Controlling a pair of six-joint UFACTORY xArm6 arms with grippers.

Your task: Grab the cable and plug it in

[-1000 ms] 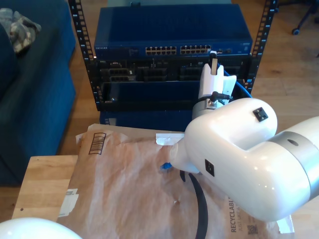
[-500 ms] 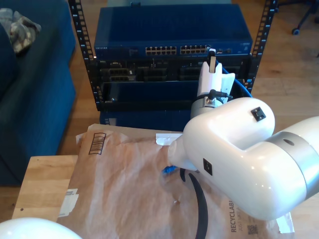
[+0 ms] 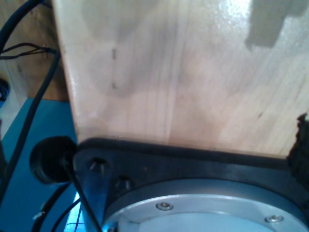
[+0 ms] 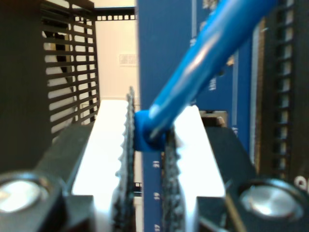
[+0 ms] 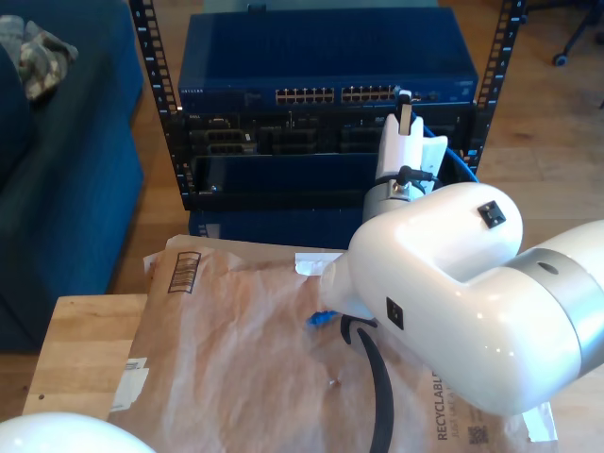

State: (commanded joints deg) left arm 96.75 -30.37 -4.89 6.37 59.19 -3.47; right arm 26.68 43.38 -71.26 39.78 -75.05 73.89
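In the exterior view, going from its left to its right, a brown paper sheet (image 5: 236, 349) covers the wooden table (image 5: 80, 349). On the paper, well behind my second gripper's fingers, lies the free blue plug (image 5: 318, 319) of the cable (image 4: 212, 58). More to the right stands the network rack (image 5: 321, 104) with its row of ports (image 5: 335, 94), and my second gripper (image 5: 404, 111) is raised close in front of it.

In the second wrist view the toothed pads (image 4: 126, 159) are closed on the cable's other plug (image 4: 147, 131). It sits between them at the tips, and the cable rises away from the fingers. The blue front panel (image 4: 166, 53) is just ahead of the fingers.

My first gripper looks at the table's underside (image 3: 193, 72); whether its fingers are apart or together I cannot tell.

I judge the grabbing done. The insertion remains: the plug seems not yet seated in a port.
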